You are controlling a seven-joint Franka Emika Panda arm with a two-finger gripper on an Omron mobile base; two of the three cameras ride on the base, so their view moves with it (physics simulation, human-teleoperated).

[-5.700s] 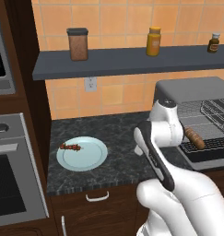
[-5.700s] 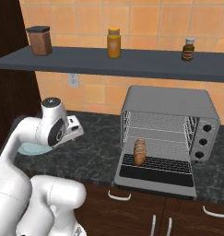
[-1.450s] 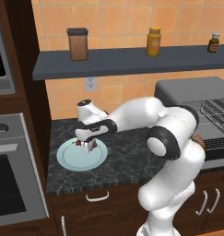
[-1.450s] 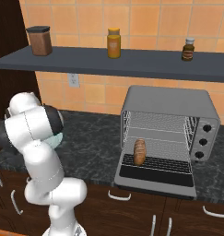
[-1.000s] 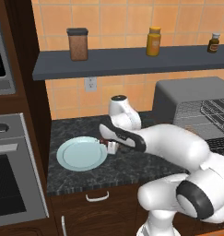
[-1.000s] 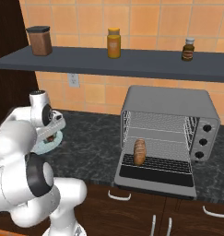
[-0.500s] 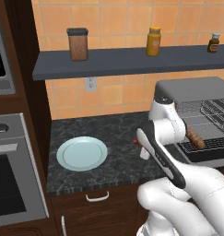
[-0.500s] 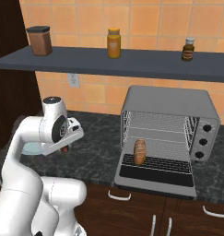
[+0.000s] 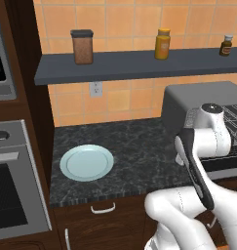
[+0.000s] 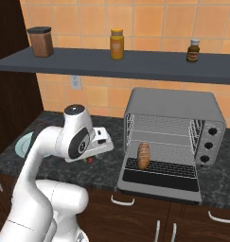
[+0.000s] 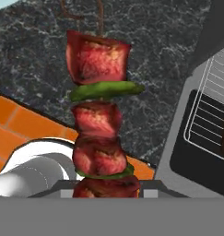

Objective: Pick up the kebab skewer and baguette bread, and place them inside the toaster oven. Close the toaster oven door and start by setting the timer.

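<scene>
In the left base view the plate [image 9: 86, 162] on the worktop [image 9: 134, 146] is now bare, and my arm has swung from it toward the toaster oven [image 9: 198, 105]. In the right base view the baguette bread [image 10: 143, 155] stands on the rack behind the open toaster oven door [image 10: 160, 182]; the hand [image 10: 91, 157] hovers just left of it. In the hand view the kebab skewer [image 11: 100, 120] is pinched in the hand, so I judge that inserting it is next.
</scene>
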